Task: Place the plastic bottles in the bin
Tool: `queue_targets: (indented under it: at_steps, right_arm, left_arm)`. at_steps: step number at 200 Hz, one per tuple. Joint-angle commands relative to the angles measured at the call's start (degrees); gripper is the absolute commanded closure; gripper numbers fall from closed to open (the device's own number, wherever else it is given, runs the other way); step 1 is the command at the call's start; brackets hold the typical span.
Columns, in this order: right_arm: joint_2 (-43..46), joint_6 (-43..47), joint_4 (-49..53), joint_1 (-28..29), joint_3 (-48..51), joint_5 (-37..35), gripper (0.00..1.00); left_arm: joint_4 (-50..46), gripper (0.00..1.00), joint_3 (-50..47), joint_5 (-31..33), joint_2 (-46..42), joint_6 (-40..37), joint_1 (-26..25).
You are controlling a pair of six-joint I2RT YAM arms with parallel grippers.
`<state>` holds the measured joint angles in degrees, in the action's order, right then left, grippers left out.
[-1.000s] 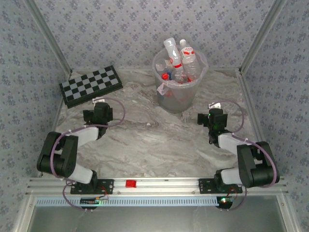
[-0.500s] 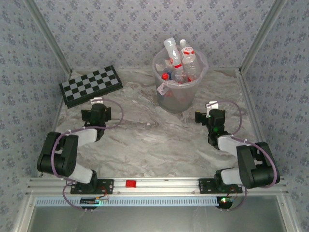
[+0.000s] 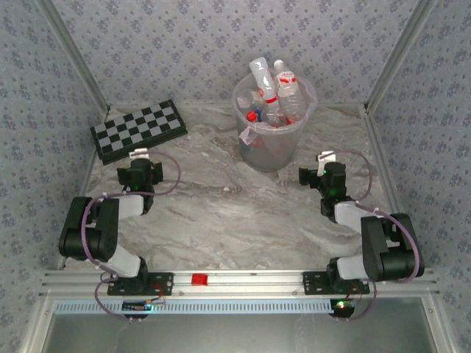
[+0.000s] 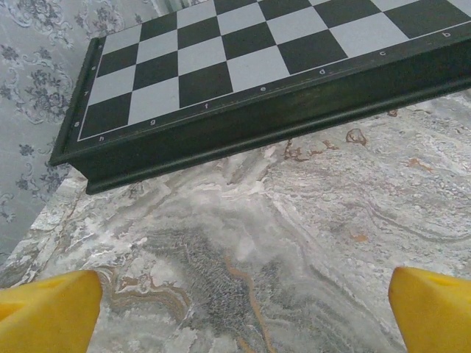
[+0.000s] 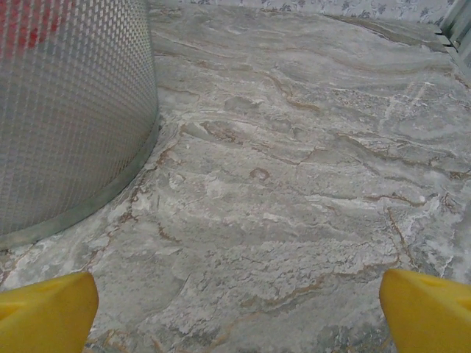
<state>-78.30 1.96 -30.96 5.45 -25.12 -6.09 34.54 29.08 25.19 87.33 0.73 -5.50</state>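
Observation:
Several plastic bottles (image 3: pixel 269 88) with red labels and red or white caps stand packed in the bin (image 3: pixel 274 143), a translucent whitish tub at the back middle of the table; some necks stick out above its rim. My left gripper (image 3: pixel 138 160) hangs open low over the table just in front of the chessboard, its yellow fingertips (image 4: pixel 48 312) wide apart with bare marble between them. My right gripper (image 3: pixel 324 163) is open too, right of the bin, whose ribbed wall (image 5: pixel 66 110) shows close by in the right wrist view, a red label (image 5: pixel 29 22) dimly showing through it. Its yellow fingertips (image 5: pixel 427 309) hold nothing.
A black-and-white chessboard (image 3: pixel 138 129) lies at the back left, and its dark edge (image 4: pixel 257 121) is close ahead of the left gripper. Patterned walls close the table on three sides. A small red piece (image 3: pixel 199 279) sits on the front rail.
The left gripper has drifted left along the front of the chessboard. The right gripper has shifted slightly right and away from me. Both stayed open.

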Motion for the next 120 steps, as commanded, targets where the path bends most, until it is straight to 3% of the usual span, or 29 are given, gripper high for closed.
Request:
queue_targets:
  at_steps: [1, 30, 41, 52, 68, 91, 120]
  right_arm:
    - [-0.6, -1.8, 2.1, -1.3, -1.7, 3.2, 0.00]
    - [-0.5, -2.4, 2.3, -2.5, -1.7, 4.6, 0.00]
    - [-0.3, 1.5, 2.6, -2.5, -1.7, 3.0, 0.00]
    - [-0.8, 4.2, -1.1, -2.6, -0.7, -0.9, 0.00]
    - [-2.7, -0.1, -6.0, -7.2, 0.1, 5.0, 0.00]
    - [-9.9, -0.4, -18.8, -7.5, 3.5, 5.4, 0.00]
    - [-8.7, -0.9, -14.9, -8.3, 2.7, 6.2, 0.00]
  left_arm:
    - [0.0, 0.00, 1.8, -4.1, 0.3, 1.1, 1.1]
    - [-1.0, 0.00, 2.2, -7.4, 0.2, 1.1, 2.1]
    - [-1.0, 0.00, 2.1, -7.3, 0.2, 1.1, 2.0]
    - [-1.0, 0.00, 2.2, -7.3, 0.3, 1.1, 2.0]
    - [-1.1, 0.00, 2.3, -7.6, 0.3, 1.1, 2.1]
    - [-0.9, 0.00, 2.0, -9.1, 0.2, 0.8, 2.3]
    - [-0.4, 0.00, 1.6, -11.7, 0.0, 0.9, 3.1]
